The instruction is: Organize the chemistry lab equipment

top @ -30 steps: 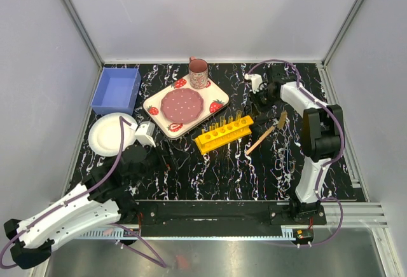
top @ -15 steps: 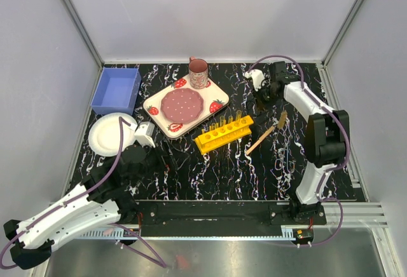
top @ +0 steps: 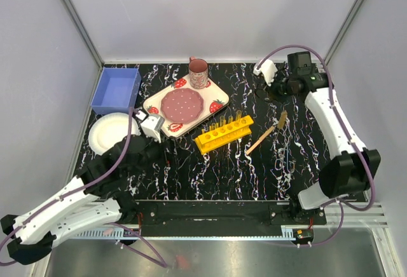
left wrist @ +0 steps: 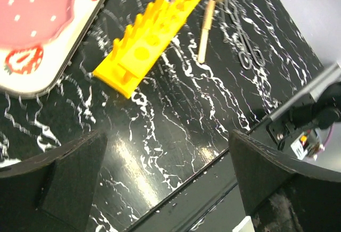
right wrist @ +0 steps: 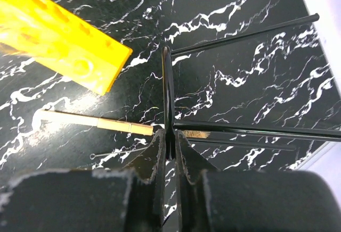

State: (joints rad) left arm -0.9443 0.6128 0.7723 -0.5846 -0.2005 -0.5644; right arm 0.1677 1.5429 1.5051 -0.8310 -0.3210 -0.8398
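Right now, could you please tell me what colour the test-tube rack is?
The test-tube rack is bright yellow, clearest in the left wrist view.

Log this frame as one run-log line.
left gripper: open, empty | right gripper: shut on black tripod stand | yellow rack: on table | brush: on table, right of rack, apart

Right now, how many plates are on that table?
2. The strawberry-patterned plate lies mid-table, just beyond the yellow rack; the white paper plate lies at the left, near the blue bin. None looks hidden.
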